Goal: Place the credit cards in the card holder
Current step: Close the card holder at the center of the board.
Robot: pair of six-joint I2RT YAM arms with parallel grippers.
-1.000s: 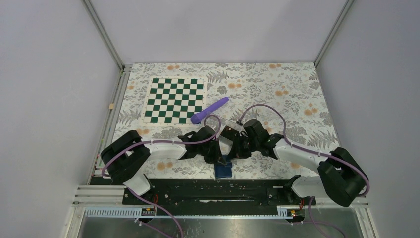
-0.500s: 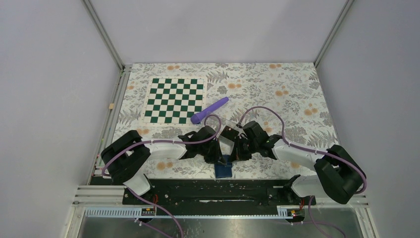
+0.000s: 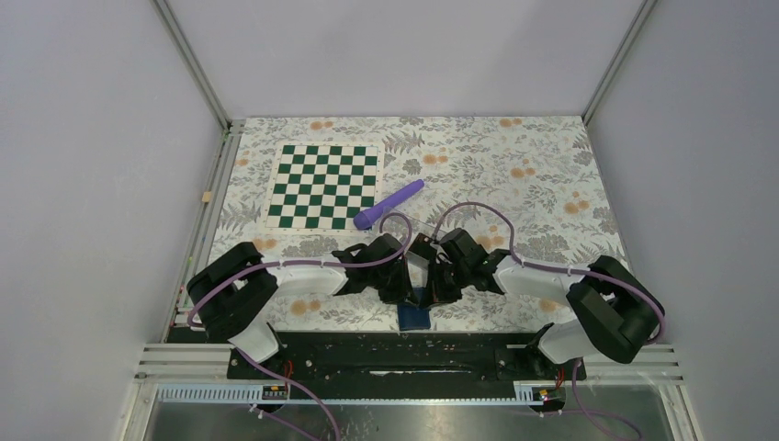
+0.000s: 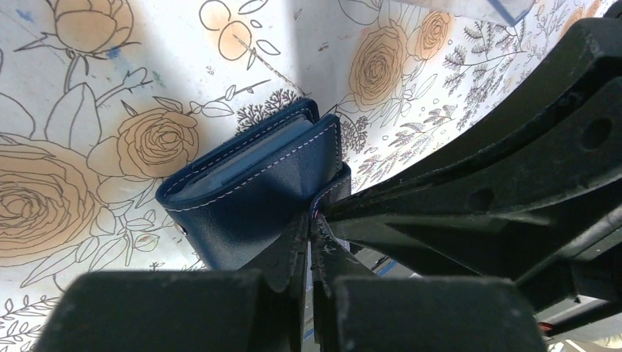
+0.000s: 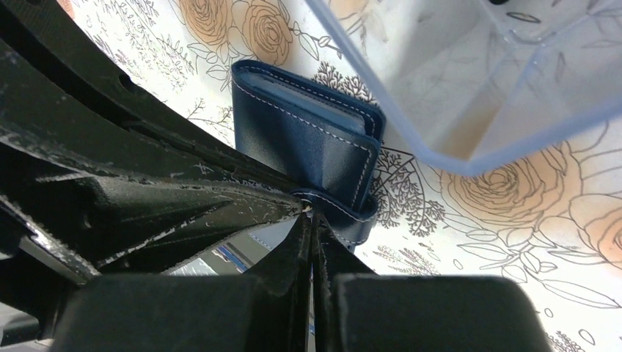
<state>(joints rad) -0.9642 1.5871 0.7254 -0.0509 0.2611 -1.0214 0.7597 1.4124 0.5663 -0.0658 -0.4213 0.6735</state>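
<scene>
2 end effectors (image 4: pixel 314 220) (image 5: pixel 312 211) pinch card holder (image 4: pixel 249 180) tab.

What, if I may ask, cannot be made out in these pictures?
Cards: none seen; in both wrist views the folded holder hides what its pockets hold.
Holder in top view: upper part hidden under the arms.
Tray: cut off by the right wrist view's edges.

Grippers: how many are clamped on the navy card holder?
2. The left gripper is shut on a flap of the small navy-blue folding card holder; the right gripper is shut on it too, from the opposite side, beside a clear rectangular plastic tray.
</scene>
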